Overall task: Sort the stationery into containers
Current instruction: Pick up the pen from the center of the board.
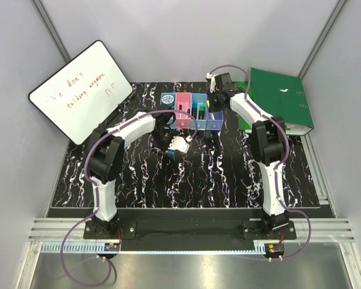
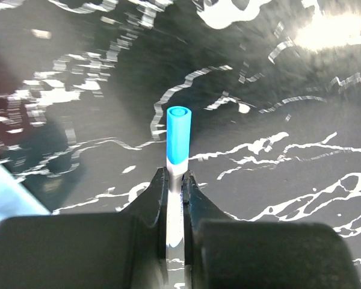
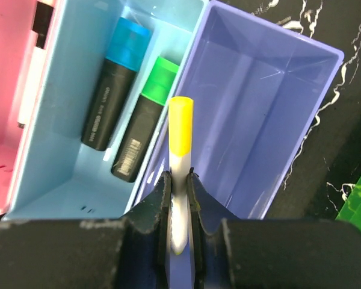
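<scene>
Flanking the bins, whiteboard sits left, green binder lies right.

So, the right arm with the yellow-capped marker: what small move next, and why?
Probably a small nudge sideways, over the purple bin, before releasing. The right gripper is shut on the yellow-capped marker, which hangs above the wall shared with the light blue bin; that one holds two highlighters, while the purple one looks empty.
</scene>
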You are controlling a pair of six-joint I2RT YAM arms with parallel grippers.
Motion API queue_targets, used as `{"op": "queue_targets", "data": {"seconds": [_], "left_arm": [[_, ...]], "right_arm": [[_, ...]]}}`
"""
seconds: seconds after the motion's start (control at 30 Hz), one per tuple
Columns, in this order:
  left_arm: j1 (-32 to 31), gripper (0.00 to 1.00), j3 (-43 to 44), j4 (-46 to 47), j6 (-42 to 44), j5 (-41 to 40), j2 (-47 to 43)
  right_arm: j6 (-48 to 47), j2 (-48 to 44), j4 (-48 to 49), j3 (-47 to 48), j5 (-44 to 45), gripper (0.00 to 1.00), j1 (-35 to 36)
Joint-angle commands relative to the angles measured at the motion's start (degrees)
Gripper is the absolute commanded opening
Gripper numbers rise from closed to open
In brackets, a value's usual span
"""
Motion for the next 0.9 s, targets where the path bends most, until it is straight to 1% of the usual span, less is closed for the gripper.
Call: {"op": "queue_targets", "data": {"seconds": [0.0,0.1,0.13,0.2,0.23,0.27,0.33,0.37,0.43,0.5,0.77,0.8,0.83,0.87], "left_arm": [[-0.25,0.0,4.41,-2.11,-5.51,6.41,-4.33],[-0.16,0.0,6.52,-2.55,-8.41,7.73,-5.56],[0.01,0.0,8.18,-2.55,-9.47,8.95,-5.91],[0.28,0.0,11.34,-2.72,-13.16,10.01,-6.0],[0.28,0.0,12.58,-2.55,-14.65,11.15,-5.74],[0.28,0.0,13.98,-2.37,-18.14,11.51,-5.48],[0.45,0.0,18.46,-2.2,-21.68,13.08,-4.25],[0.45,0.0,19.96,-1.85,-25.17,13.44,-3.9],[0.45,0.0,23.92,-1.23,-28.53,15.02,-2.41],[0.63,0.0,26.72,0.87,-35.72,16.25,-1.09],[0.63,0.0,24.89,15.2,-47.96,14.68,-0.38],[0.63,0.0,24.72,16.6,-50.93,14.33,-0.2],[0.72,0.0,24.37,19.83,-52.53,13.54,0.49],[0.72,0.0,24.37,21.43,-54.02,12.92,0.85]], "right_arm": [[-1.08,-0.57,1.8,-1.39,0.53,0.01,0.26],[-1.6,-0.31,1.98,-2.0,1.23,0.04,0.18],[-1.87,-0.31,1.98,-2.18,1.5,0.12,0.26],[-2.22,-0.31,1.98,-2.53,1.76,0.25,0.26],[-2.57,-0.31,1.98,-2.53,1.76,0.35,0.26],[-2.75,-0.48,2.15,-2.62,1.94,0.38,0.26],[-3.1,-1.1,2.07,-2.53,2.37,0.47,0.35],[-3.19,-1.45,2.24,-2.36,2.55,0.5,0.26],[-3.28,-2.5,2.24,-2.18,3.34,0.53,0.26],[-3.28,-4.42,2.5,-2.09,3.95,0.56,0.26],[-2.66,-11.2,2.42,-3.06,5.28,0.56,0.09],[-2.66,-11.81,2.33,-3.15,5.19,0.57,0.09],[-2.57,-13.13,2.42,-3.32,5.19,0.56,0.17],[-2.49,-13.75,2.42,-3.58,6.67,0.56,0.09]]}}
